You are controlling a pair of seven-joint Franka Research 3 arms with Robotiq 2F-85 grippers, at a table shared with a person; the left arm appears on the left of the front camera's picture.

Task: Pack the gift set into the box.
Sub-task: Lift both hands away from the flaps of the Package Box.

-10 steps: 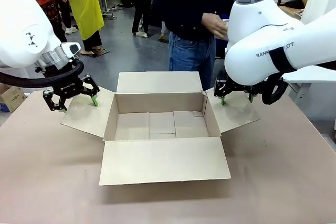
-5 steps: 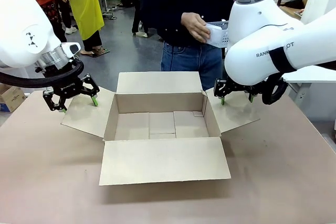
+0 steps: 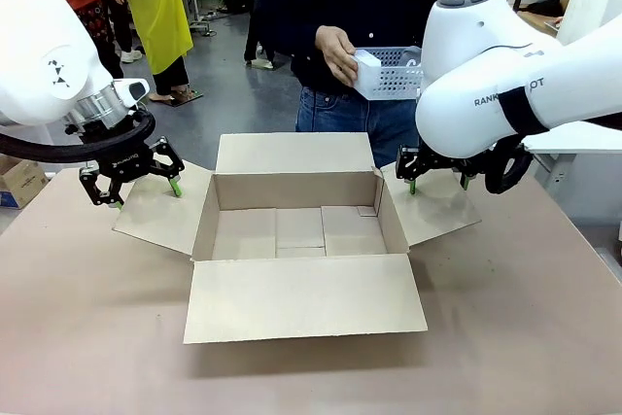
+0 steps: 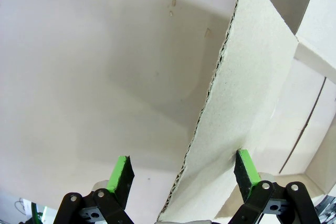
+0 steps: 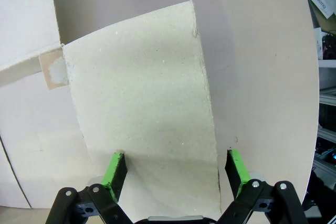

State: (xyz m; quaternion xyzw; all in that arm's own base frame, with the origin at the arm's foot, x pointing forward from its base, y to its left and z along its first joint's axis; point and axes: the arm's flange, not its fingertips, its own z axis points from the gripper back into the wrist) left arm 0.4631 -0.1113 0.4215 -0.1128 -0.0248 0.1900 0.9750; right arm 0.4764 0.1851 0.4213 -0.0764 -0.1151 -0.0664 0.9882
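Observe the person's hand (image 3: pixel 337 53): its fingers are closed around one end of the white basket (image 3: pixel 394 73), held in the air beyond the far side of the open box (image 3: pixel 299 230). The left gripper (image 3: pixel 131 182) and right gripper (image 3: pixel 437 178) hang with fingers spread, one over each side flap.

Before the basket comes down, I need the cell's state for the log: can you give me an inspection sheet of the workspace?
Surface: table, plain brownish top.
Job's things: box upright, four flaps open, nothing inside; basket in the air beyond it, held by a person's hand.
Clutter: small carton past the table's left edge.
Grippers: left gripper open, astride the left flap's edge; right gripper open over the right flap.
Cables: left cable loop, black, at the left wrist; right cable loop, black, at the right wrist.
Surroundings: person at the far side; other people farther back.
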